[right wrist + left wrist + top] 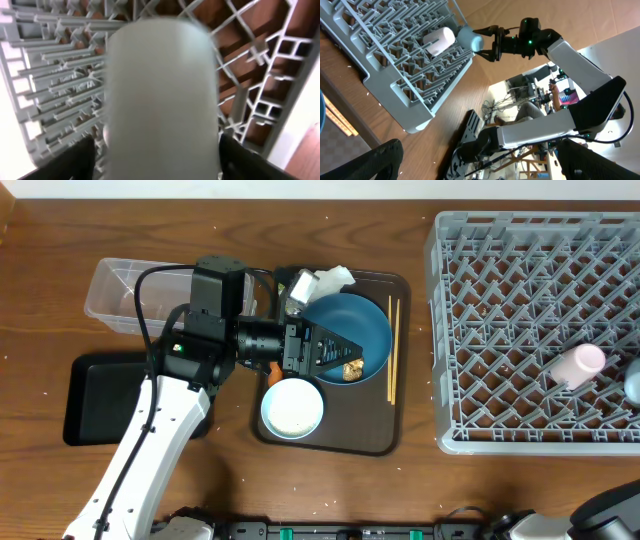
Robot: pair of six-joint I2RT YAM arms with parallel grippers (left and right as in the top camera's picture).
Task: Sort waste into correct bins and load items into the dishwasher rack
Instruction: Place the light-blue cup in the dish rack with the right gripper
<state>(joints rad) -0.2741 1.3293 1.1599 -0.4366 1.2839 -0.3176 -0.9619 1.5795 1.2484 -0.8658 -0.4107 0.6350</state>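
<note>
Light blue cup (160,95) is filling my right wrist view, blurred. My right claw (482,42) is pinching it across the sides, with its fingers (65,160) showing dark at the bottom corners. I'm holding it over the right side of the dishwasher rack (530,330), close beside the small pink cup (578,365), which is lying tilted on the pegs. Whether the two cups are touching, I cannot tell, nor whether mine is resting on the pegs yet.

Doing this step well, as I judge it:
- I should be lowering straight into a gap between peg rows, not onto a peg tip.
- I should be keeping a little off the pink cup, since a nudge looks likely to roll it.
- I should be spreading the fingers only once the cup is sitting. It is round and smooth, so dropping it early risks a bounce.

My left claw (325,350) is spread and empty, hanging over the dark blue bowl (365,330) on the brown serving tray (375,435), near the foil wrapper (352,368) inside it.
</note>
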